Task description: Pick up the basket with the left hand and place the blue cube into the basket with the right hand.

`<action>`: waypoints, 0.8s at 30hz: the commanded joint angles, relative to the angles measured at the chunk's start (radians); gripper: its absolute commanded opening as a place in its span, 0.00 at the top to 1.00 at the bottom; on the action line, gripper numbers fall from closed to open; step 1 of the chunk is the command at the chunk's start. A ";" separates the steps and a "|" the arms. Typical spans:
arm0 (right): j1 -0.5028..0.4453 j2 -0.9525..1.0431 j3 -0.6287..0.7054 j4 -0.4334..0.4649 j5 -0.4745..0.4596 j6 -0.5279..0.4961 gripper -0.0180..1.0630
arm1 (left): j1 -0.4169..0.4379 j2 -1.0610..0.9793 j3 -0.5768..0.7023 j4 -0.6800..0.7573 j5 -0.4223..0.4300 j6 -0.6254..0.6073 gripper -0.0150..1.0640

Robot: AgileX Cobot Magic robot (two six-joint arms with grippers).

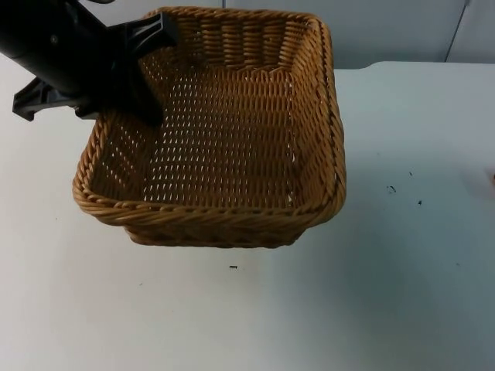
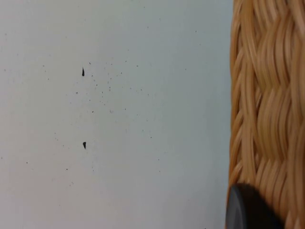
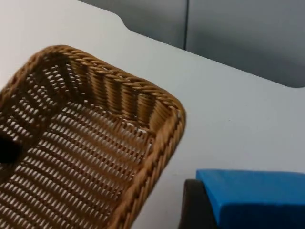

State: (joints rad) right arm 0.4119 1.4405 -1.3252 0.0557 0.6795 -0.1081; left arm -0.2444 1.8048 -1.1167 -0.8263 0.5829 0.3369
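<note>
Your left tool [image 1: 151,73] grips the basket [image 1: 232,216] rim at ten o'clock, lifted over the bench [image 1: 402,294]. Your right tool [image 3: 200,210] holds the blue cube [image 3: 257,195].

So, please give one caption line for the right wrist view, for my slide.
Right gripper holds the blue cube beside the wicker basket above the white table.

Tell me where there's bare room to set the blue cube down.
The basket floor is bare except its far-left corner, where the left gripper clamps the rim. The white table lies bare to the basket's right and in front of it. The right gripper holds the blue cube beside the basket.
</note>
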 commanded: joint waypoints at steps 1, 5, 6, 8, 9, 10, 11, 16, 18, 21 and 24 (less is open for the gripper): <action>0.026 -0.009 -0.006 -0.006 -0.017 -0.004 0.99 | -0.006 -0.016 -0.002 -0.031 -0.002 -0.005 0.99; 0.088 -0.004 -0.006 -0.004 -0.044 -0.004 0.99 | -0.006 -0.016 -0.002 -0.031 -0.002 -0.005 0.99; 0.106 0.001 -0.006 -0.002 -0.057 -0.004 0.99 | -0.006 -0.016 -0.002 -0.031 -0.002 -0.005 0.99; 0.137 0.010 -0.006 -0.002 -0.078 -0.004 0.99 | -0.006 -0.016 -0.002 -0.031 -0.002 -0.005 0.99; 0.137 0.010 -0.006 -0.002 -0.078 -0.004 0.99 | -0.006 -0.016 -0.002 -0.031 -0.002 -0.005 0.99; 0.151 0.017 -0.006 -0.002 -0.092 -0.004 0.99 | -0.006 -0.016 -0.002 -0.031 -0.002 -0.005 0.99; 0.162 0.024 -0.006 0.000 -0.101 -0.004 0.99 | -0.006 -0.016 -0.002 -0.031 -0.002 -0.005 0.99; 0.193 0.072 -0.006 0.002 -0.131 0.004 0.99 | -0.006 -0.016 -0.002 -0.031 -0.002 -0.005 0.99; 0.201 0.099 -0.006 0.002 -0.157 0.004 0.99 | -0.006 -0.016 -0.002 -0.033 0.000 -0.005 0.99; 0.201 0.130 -0.006 0.028 -0.189 0.004 0.99 | -0.006 -0.016 -0.002 -0.033 0.002 -0.005 0.99; 0.201 0.180 -0.006 0.052 -0.243 0.002 0.99 | -0.006 -0.016 -0.002 -0.033 0.002 -0.005 0.99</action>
State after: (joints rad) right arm 0.6085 1.5973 -1.3252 0.0858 0.4887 -0.1062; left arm -0.2444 1.8048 -1.1167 -0.8317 0.5829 0.3369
